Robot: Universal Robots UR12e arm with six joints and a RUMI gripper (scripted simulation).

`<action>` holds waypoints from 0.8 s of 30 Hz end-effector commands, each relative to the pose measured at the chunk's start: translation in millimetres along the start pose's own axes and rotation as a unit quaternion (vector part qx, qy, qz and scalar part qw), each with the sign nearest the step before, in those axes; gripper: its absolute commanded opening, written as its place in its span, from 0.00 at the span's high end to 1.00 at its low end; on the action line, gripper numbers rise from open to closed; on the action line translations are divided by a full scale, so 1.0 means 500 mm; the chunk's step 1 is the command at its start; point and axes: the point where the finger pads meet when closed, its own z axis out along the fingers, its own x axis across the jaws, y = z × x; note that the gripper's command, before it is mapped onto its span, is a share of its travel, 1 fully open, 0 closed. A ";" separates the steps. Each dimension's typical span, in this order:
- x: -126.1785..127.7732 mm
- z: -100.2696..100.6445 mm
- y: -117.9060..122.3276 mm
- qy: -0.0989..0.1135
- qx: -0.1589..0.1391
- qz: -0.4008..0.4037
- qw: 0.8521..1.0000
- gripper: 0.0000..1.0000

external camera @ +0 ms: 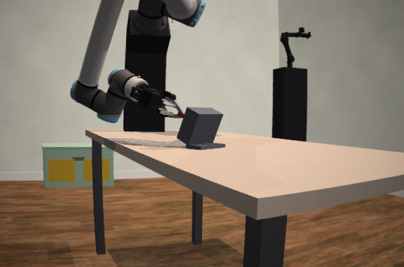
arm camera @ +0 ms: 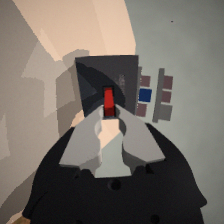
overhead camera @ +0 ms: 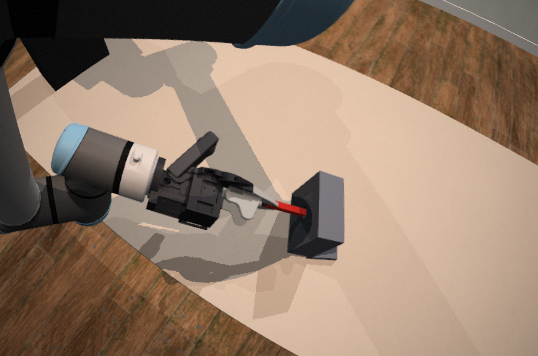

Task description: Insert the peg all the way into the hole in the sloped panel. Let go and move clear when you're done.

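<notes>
Pointing lengthwise from gripper point(overhead camera: 267, 203), peg point(overhead camera: 291, 208) enters hole point(overhead camera: 306, 214).

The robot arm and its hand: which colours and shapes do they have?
The arm has pale grey tube links, dark grey joints and light blue round caps. A white ring sits at the wrist. The hand has a black blocky body and two light grey fingers that narrow toward the tips. No cables show.

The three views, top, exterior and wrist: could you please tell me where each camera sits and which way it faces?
Top: high beside the arm, looking down on the beige table; forearm, wrist and gripper show.
Exterior: off the table's far side, low, facing the robot; the whole arm shows.
Wrist: behind the grey fingers, looking along them; only the gripper shows.
Shared: all three show the thin red peg entering the dark grey sloped block.
</notes>
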 end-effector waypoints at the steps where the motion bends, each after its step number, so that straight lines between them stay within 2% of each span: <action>1: 0.001 0.009 0.000 0.000 0.000 0.000 1.000 1.00; 24: 0.001 0.044 0.000 0.000 0.000 0.000 1.000 1.00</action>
